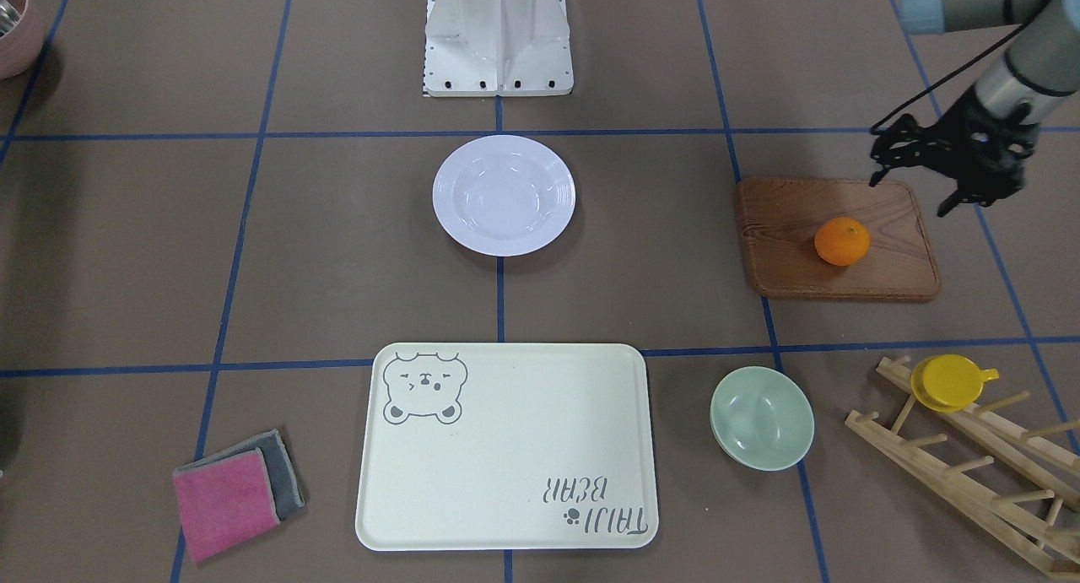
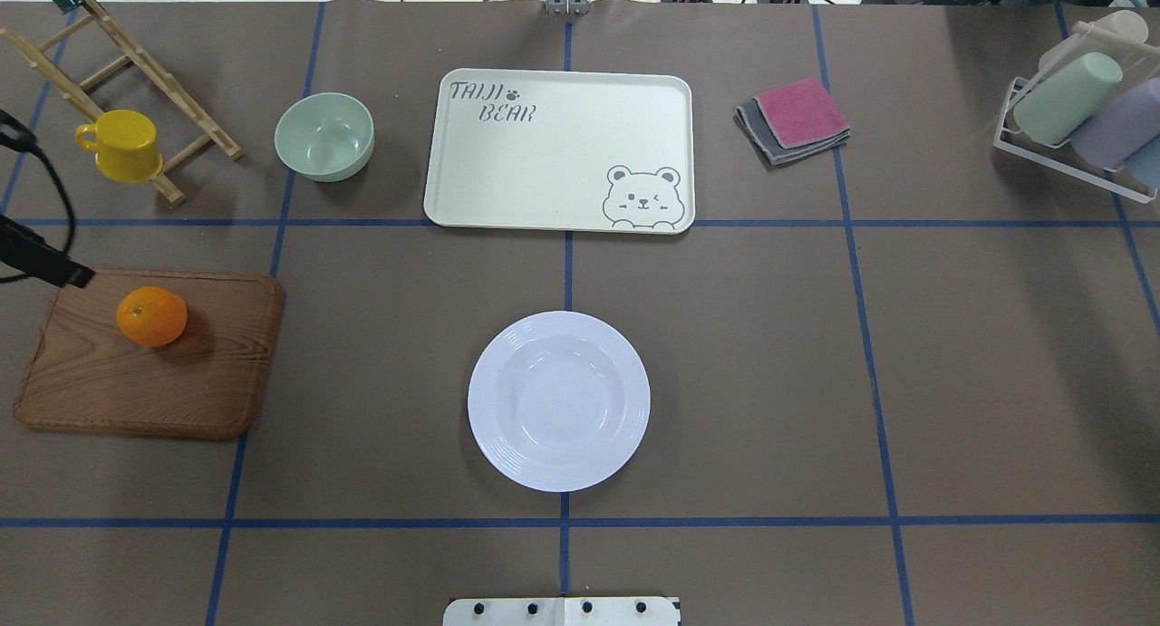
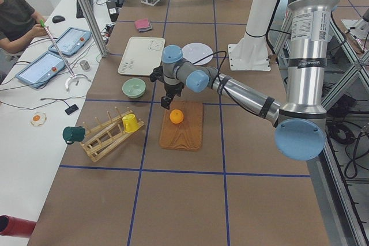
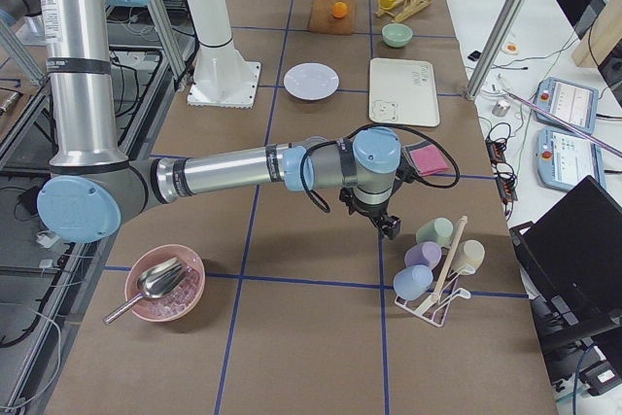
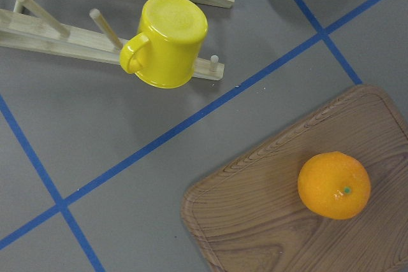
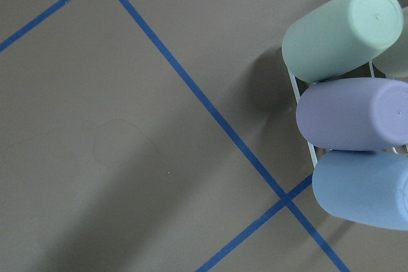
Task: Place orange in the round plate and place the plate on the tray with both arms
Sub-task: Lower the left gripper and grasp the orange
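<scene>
The orange (image 1: pixel 842 241) sits on a brown wooden board (image 1: pixel 785 229), small and bright, with a green stem dot in the left wrist view (image 5: pixel 334 185). My left gripper (image 1: pixel 913 197) hangs open well above the board's corner on the robot's side, a little beyond the orange and not touching it. The white round plate (image 1: pixel 504 195) lies empty at the table's middle, in front of the robot base. The cream tray (image 1: pixel 506 448) with the bear drawing lies empty farther out. My right gripper (image 4: pixel 389 225) hovers over bare table near a cup rack; it is open.
A pale-green bowl (image 1: pixel 762 418) stands beside the tray. A yellow cup (image 1: pixel 952 382) hangs on a wooden rack (image 1: pixel 970 473). Pink and grey cloths (image 1: pixel 236 490) lie on the tray's other side. A wire rack of cups (image 2: pixel 1078 119) and a pink bowl (image 4: pixel 165 284) are on the right arm's side.
</scene>
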`<state>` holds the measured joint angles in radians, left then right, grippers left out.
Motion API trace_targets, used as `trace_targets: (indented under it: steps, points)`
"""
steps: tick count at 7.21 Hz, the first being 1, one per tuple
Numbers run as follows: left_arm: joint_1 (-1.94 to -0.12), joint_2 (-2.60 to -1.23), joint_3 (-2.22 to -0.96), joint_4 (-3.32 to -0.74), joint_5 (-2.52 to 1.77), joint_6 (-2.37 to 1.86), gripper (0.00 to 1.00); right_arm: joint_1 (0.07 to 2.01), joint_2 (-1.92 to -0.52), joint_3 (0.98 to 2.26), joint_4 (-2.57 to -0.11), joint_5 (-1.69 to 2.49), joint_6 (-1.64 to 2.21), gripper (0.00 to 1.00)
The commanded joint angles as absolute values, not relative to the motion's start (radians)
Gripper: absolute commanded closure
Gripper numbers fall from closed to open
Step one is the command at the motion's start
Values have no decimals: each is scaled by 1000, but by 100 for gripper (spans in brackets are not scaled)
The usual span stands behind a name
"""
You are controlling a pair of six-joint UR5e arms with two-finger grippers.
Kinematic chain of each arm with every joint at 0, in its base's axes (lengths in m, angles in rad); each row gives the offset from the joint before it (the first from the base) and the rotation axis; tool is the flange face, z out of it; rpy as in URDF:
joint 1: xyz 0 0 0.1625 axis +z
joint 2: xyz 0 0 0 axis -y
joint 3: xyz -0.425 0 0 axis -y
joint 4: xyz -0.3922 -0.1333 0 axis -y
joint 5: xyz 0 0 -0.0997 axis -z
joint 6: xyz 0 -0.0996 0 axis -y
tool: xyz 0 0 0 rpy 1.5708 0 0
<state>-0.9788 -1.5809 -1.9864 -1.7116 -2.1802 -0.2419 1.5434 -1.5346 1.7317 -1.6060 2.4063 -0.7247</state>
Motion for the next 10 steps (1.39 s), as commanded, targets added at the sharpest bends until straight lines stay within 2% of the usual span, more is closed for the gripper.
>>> trace_targets:
  steps: [1,3,5,10]
  points:
    - [-871,-1611,-1958,-1713,-2117,-296,1,1526,-1535,1717,-1594,2405,-712,0]
    - [-871,-1614,-1895,-1735,-2117,-290,1,1513,-1534,1712,-1594,2405,-710,0]
    - [-873,-1606,-1810,-1872,-2128,-293,1,1509,-1534,1710,-1594,2405,-710,0]
    - [-873,-1605,-1769,-1893,-2125,-304,1,1496,-1534,1710,-1594,2405,-709,0]
